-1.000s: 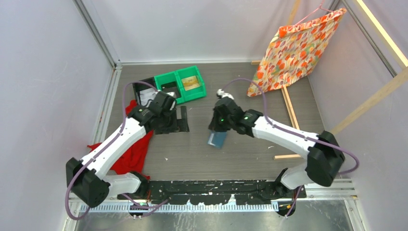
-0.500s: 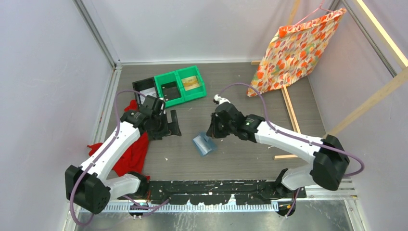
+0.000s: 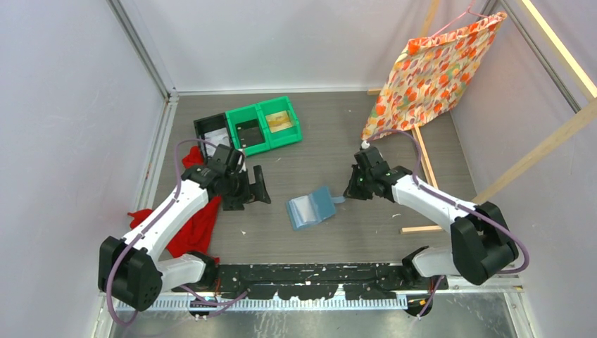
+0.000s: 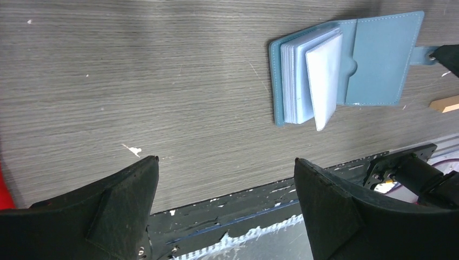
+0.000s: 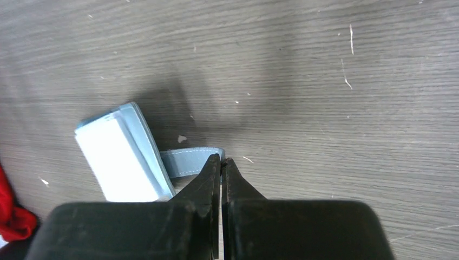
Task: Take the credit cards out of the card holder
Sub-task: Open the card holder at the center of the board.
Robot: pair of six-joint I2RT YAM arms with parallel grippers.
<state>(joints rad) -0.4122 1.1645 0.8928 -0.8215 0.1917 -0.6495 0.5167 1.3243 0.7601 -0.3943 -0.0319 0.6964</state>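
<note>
The light-blue card holder (image 3: 311,206) lies open on the table between the arms. Its stack of pale leaves (image 4: 311,76) is fanned up from the left half. I cannot make out separate credit cards among them. My right gripper (image 3: 346,195) is low at the holder's right side, shut on the end of its closing strap (image 5: 187,161); the jaw tips (image 5: 221,160) are pressed together on it. My left gripper (image 3: 248,193) hovers to the left of the holder, open with nothing between its fingers (image 4: 130,184).
Green bins (image 3: 266,124) stand at the back, one with a gold item, one with something dark. A black tray (image 3: 210,129) sits beside them. A red cloth (image 3: 189,224) lies under the left arm. A patterned cloth (image 3: 429,70) hangs on a wooden frame at the back right.
The right gripper has moved right and down with the strap, and the holder has gone from hanging under it to lying spread open. The left gripper has come nearer and to the right.
</note>
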